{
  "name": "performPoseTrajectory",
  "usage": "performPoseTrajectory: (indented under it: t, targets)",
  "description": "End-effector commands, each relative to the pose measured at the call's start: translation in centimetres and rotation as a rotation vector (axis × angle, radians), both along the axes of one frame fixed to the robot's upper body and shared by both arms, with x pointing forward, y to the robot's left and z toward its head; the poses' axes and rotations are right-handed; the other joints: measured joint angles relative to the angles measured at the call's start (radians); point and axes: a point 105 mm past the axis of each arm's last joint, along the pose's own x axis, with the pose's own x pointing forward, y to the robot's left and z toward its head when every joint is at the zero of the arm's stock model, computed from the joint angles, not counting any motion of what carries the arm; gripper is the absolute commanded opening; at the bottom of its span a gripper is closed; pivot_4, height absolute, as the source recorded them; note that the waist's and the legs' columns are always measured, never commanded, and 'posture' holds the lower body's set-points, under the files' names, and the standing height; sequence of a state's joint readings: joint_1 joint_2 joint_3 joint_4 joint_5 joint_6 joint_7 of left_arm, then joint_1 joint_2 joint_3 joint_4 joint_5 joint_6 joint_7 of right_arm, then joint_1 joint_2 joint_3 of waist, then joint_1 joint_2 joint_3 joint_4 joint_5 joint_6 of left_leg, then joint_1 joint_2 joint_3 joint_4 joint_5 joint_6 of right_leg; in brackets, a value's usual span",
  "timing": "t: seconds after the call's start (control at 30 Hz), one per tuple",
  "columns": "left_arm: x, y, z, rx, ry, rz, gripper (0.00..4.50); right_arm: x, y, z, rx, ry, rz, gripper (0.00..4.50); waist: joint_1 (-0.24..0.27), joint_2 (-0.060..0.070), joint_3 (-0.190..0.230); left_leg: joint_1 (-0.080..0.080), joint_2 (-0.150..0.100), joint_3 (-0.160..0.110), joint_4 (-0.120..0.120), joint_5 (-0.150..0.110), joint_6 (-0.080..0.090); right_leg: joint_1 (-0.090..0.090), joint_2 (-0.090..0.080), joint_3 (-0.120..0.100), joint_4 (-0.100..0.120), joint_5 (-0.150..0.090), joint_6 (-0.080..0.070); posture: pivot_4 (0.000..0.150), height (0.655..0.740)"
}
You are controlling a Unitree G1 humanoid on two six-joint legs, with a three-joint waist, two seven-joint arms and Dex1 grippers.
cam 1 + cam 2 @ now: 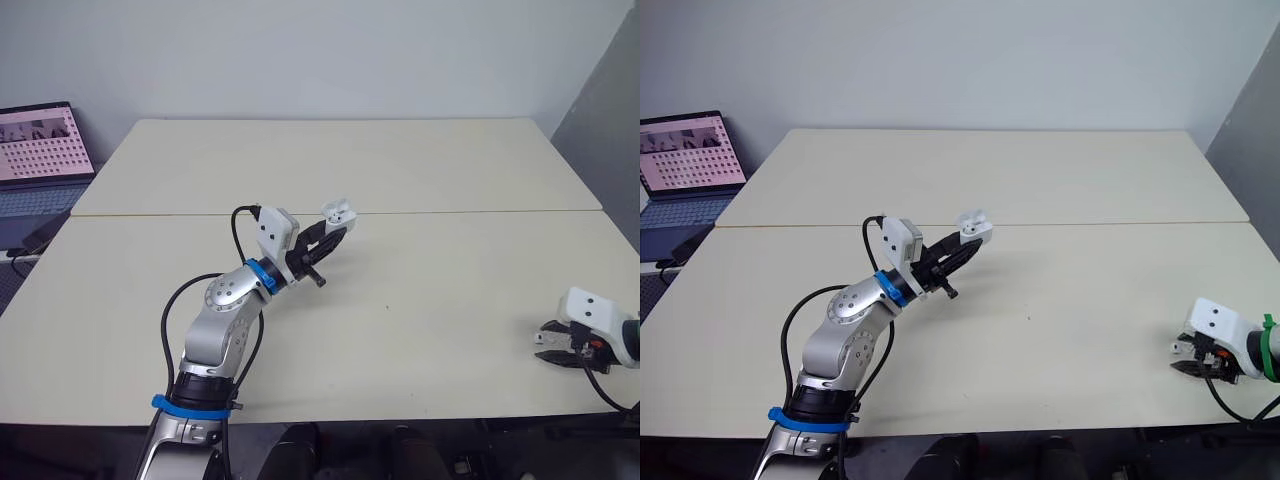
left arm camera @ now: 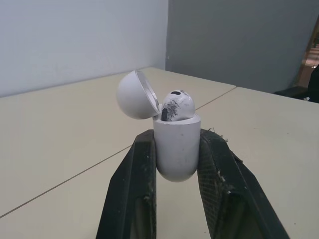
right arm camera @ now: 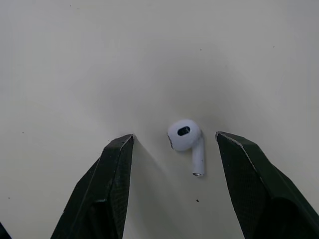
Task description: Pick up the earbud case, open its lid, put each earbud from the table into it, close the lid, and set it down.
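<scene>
left gripper pinched case, lid open, first earbud seated. right gripper spread astride second earbud, well right of case. should centre on bulb, close gently.

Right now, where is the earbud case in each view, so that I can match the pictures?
Left eye view: earbud case near centre, in the left tool.
Right eye view: earbud case near centre again.
Left wrist view: centre, lid open, between the fingers.
Right wrist view: an earbud on the table.
Shared landmark: the table seam behind the case.
</scene>
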State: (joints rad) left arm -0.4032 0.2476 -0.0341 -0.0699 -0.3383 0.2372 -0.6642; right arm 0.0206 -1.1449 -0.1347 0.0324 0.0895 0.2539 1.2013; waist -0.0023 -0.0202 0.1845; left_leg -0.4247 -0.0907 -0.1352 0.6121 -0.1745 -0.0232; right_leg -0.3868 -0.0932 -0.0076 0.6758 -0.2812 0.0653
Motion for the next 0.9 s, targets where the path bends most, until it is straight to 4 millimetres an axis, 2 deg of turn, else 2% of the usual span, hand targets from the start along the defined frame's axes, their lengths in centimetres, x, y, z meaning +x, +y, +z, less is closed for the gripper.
performPoseTrajectory:
  t: [0.03, 0.23, 0.5, 0.9]
  targets:
    - [-0.6, -0.7, 1.6, -0.019, -0.058, -0.030, 0.74, 0.8, -0.6, 0.7, -0.057, -0.013, 0.050, 2.72, 0.000, 0.000, 0.000, 0.000, 0.000, 0.000, 0.000, 0.000, 0.000, 0.000, 0.000, 0.000, 0.000, 0.000, 0.000, 0.150, 0.7400]
    - [-0.5, -0.9, 1.7, -0.022, -0.063, -0.034, 0.74, 2.0, 0.0, 0.9, -0.052, 0.035, 0.089, 2.72, 0.000, 0.000, 0.000, 0.000, 0.000, 0.000, 0.000, 0.000, 0.000, 0.000, 0.000, 0.000, 0.000, 0.000, 0.000, 0.150, 0.7400]
    - [-0.7, -0.3, 1.5, -0.020, -0.061, -0.013, 0.74, 0.6, -1.3, 0.1, -0.106, 0.165, 0.128, 2.72, 0.001, 0.000, 0.000, 0.000, 0.000, -0.001, 0.000, 0.000, 0.000, 0.000, 0.000, -0.001, 0.000, 0.000, 0.000, 0.150, 0.7400]
    - [-0.6, -0.2, 1.6, -0.022, -0.066, 0.002, 0.74, 2.3, -0.5, 0.3, -0.069, 0.104, 0.114, 2.72, 0.000, 0.000, 0.000, 0.001, 0.001, -0.001, 0.000, 0.000, 0.000, 0.001, 0.000, 0.000, -0.001, 0.000, 0.000, 0.150, 0.7400]
